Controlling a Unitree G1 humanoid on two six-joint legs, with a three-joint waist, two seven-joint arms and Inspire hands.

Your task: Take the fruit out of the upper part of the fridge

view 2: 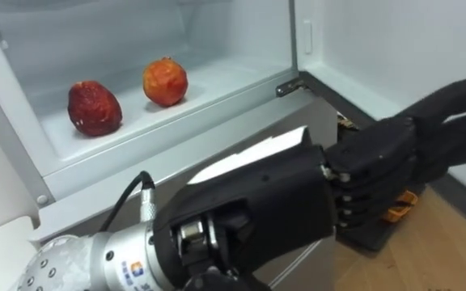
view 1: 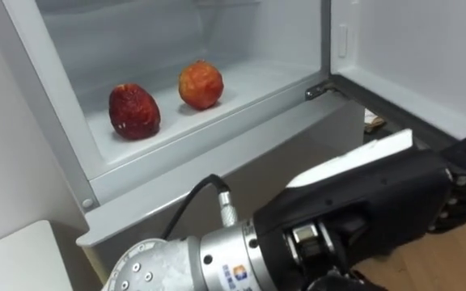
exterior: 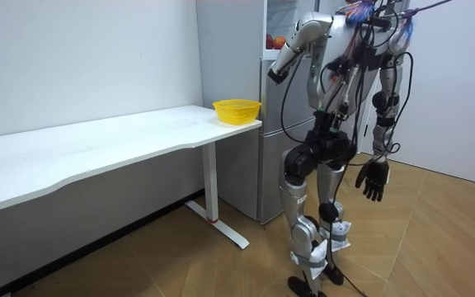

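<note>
black left hand point(view 2: 249, 202) level, fingers point(view 2: 427, 121) straight

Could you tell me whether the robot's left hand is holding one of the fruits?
No: the dark red fruit and the orange fruit both lie on the fridge shelf, and the left hand, fingers straight, holds nothing.

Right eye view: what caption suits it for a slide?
Robot's open left hand hovers before the open upper fridge, with a dark red fruit and an orange-red fruit inside.
</note>
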